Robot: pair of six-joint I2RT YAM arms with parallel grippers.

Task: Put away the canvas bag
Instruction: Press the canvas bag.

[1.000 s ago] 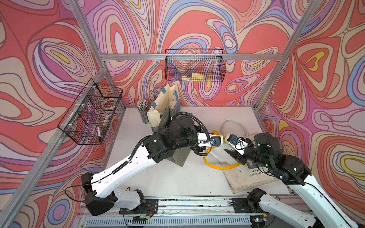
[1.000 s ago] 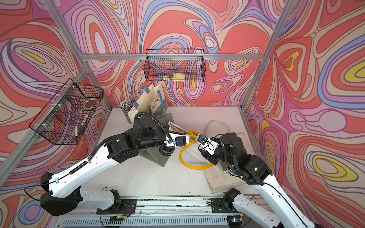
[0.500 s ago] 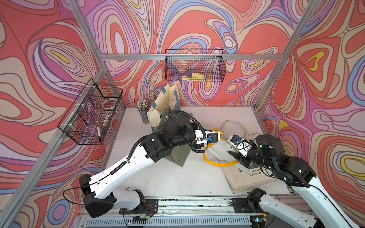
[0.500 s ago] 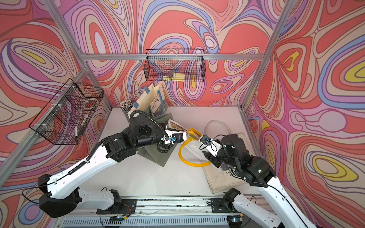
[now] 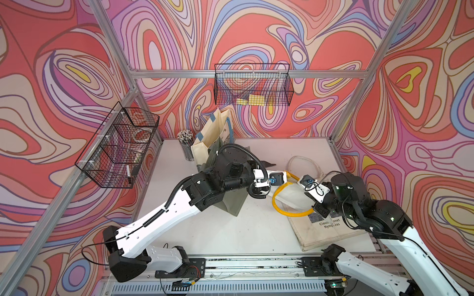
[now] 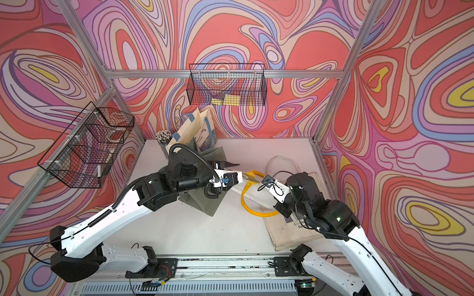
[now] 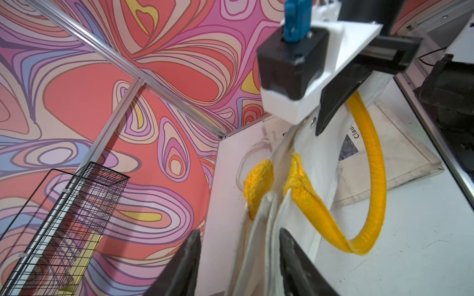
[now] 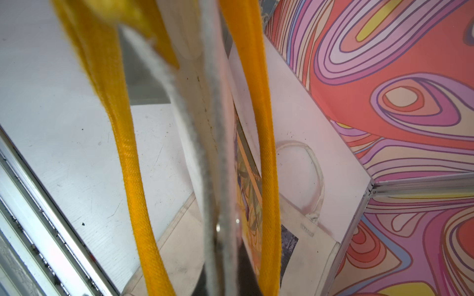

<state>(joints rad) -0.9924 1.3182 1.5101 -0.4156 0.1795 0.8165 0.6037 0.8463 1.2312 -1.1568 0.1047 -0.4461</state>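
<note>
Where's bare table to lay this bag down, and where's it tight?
Bare: table front centre, between green bag, flat printed tote and front rail; back strip right of the cream tote. Crowded: back-left corner around the pencil cup, and mid-table under the held canvas bag.

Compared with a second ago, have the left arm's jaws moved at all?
Yes, slightly. In a top view the left arm has pulled its jaws back from the flat printed bag, toward the pencil cup, and they now stand open.

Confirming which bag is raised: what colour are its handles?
Yellow handles, clearest in the left wrist view.
</note>
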